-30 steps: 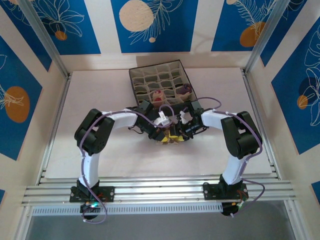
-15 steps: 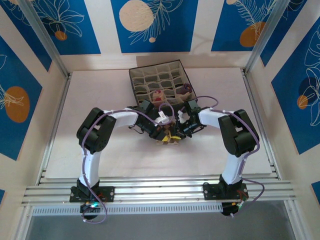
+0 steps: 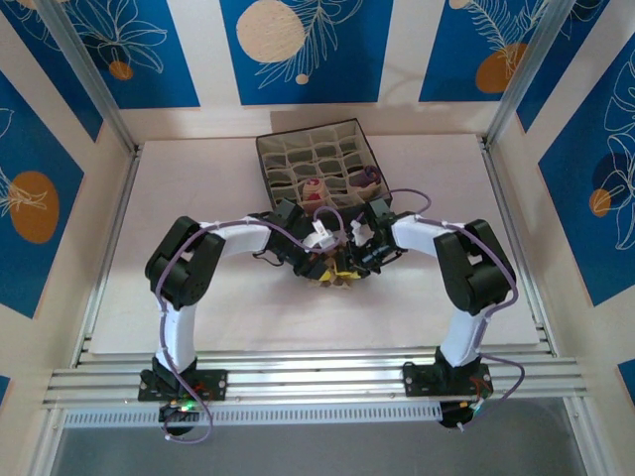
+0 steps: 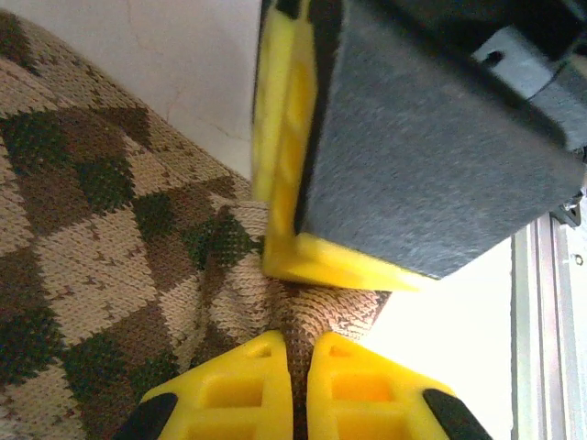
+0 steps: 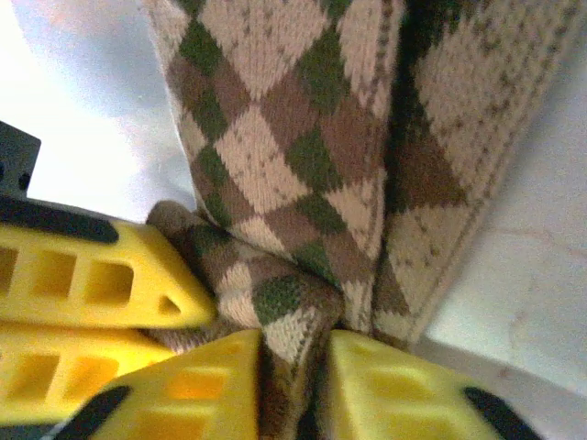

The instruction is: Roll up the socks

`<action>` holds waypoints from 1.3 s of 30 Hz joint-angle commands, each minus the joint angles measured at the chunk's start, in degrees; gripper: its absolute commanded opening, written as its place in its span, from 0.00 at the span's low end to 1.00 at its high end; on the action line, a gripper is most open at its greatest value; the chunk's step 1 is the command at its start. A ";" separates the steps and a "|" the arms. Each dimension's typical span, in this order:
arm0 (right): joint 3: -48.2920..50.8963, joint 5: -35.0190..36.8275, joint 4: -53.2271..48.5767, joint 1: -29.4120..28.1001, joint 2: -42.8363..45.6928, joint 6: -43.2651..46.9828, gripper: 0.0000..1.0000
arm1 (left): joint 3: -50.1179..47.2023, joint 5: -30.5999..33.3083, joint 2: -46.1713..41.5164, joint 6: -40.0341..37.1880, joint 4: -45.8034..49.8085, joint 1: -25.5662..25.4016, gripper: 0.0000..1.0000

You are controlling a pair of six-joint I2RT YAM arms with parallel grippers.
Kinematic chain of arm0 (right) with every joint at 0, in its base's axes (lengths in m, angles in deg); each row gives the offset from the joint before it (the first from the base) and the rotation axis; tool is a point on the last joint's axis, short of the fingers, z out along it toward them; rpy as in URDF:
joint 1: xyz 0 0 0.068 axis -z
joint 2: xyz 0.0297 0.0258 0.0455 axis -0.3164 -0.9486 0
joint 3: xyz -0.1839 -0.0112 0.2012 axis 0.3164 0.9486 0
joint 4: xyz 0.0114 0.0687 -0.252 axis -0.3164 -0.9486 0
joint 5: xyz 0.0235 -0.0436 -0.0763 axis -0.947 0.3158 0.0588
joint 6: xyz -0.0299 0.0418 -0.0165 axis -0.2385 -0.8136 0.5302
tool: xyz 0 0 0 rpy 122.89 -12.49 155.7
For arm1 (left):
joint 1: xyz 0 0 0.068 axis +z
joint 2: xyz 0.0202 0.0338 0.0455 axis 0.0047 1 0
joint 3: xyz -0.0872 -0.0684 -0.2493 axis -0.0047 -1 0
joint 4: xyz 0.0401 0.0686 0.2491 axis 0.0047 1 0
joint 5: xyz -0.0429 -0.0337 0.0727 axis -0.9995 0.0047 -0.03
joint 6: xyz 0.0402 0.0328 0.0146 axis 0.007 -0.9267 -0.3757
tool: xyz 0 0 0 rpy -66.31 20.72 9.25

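The brown-cream diamond-patterned sock (image 3: 338, 277) lies bunched on the white table between both arms. My left gripper (image 4: 295, 353) is shut on a fold of that diamond-patterned sock (image 4: 110, 238), and the right gripper's yellow finger crosses just above. My right gripper (image 5: 295, 353) is slightly open around another fold of the same diamond-patterned sock (image 5: 303, 137); the left gripper's yellow fingers (image 5: 83, 275) press in at its left. In the top view both grippers meet over the sock. The beige sock with maroon toe (image 3: 314, 190) and the dark purple sock (image 3: 367, 179) sit rolled in the box.
The grey fabric compartment box (image 3: 298, 151) stands directly behind the grippers at the table's middle back. Aluminium rails (image 3: 317, 379) run along the near edge, with frame posts at the back corners. White tabletop (image 3: 198, 188) spreads to both sides.
The two grippers have barely moved over the sock. The left one stays closed on it; the right one has partly closed.
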 commanded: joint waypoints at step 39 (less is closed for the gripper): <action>-1.93 1.31 -10.20 1.51 -6.17 0.01 0.00 | -25.60 22.29 -22.01 -18.40 -32.74 -7.09 0.24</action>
